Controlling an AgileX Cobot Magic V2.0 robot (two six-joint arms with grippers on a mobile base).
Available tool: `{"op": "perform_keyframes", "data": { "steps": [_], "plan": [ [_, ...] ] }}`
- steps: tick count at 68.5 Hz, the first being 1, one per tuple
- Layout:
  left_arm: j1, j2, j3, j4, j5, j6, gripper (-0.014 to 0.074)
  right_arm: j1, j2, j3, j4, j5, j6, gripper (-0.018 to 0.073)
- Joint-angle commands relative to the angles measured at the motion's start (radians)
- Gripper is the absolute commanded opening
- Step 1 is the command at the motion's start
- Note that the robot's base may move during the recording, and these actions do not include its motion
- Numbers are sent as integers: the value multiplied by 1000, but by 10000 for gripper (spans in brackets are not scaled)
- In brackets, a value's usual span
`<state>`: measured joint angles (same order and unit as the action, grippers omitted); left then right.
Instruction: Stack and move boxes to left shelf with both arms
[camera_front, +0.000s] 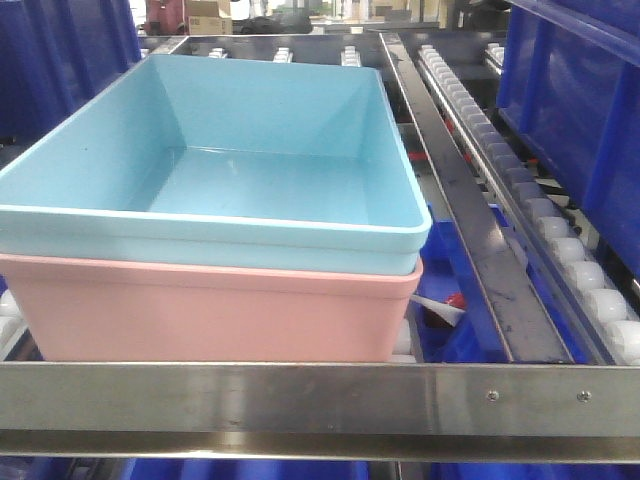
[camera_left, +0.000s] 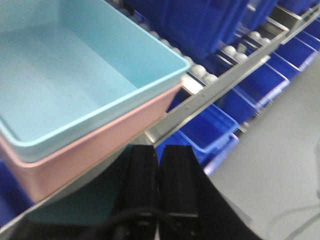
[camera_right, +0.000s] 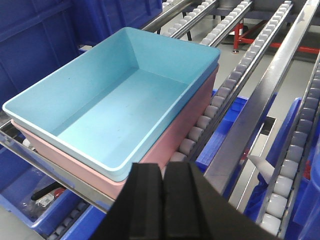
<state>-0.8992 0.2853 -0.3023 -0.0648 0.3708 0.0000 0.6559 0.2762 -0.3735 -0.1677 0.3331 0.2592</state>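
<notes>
Dark blue bins (camera_front: 575, 110) are flanking the roller-lane shelf (camera_front: 320, 398) | left gripper (camera_left: 158, 167) and right gripper (camera_right: 163, 181) are hanging pressed closed, gripping nothing | light blue tub (camera_front: 220, 160) is nesting inside pink tub (camera_front: 210, 305) on the rollers, at 11 o'clock from each gripper.

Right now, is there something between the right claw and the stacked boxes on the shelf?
Nothing visible. The right claw, fingers pressed together, hangs just off the near corner of the light blue box nested in the pink box on the shelf rollers.
</notes>
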Motion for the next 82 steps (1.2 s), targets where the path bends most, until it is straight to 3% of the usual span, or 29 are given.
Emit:
{"op": "perform_keyframes", "data": {
  "steps": [1,17,22,28,34,54,82],
  "plan": [
    [88,-64,39,-87,-157,98,-4,-3,7,-30,-8,-83,-10,52],
    [432,-307,243,-98,-249,115,-4,-3,7,-30,-8,-83,-10,52],
    [532,-306,275,-98,-259,115,-4,-3,7,-30,-8,-81,-10,52],
    [632,-308,308,-100,-294,115,-4,-3,7,-30,-8,-79,-10,52],
    [706,-310,354,-100,-411,115,-4,-3,7,-30,-8,-78,-10,52],
    [806,-312,358,-100,-435,115,-4,-3,7,-30,-8,-78,-10,52],
    [805,-312,358,-100,-435,115,-4,-3,7,-30,-8,-78,-10,52]
  ]
}}
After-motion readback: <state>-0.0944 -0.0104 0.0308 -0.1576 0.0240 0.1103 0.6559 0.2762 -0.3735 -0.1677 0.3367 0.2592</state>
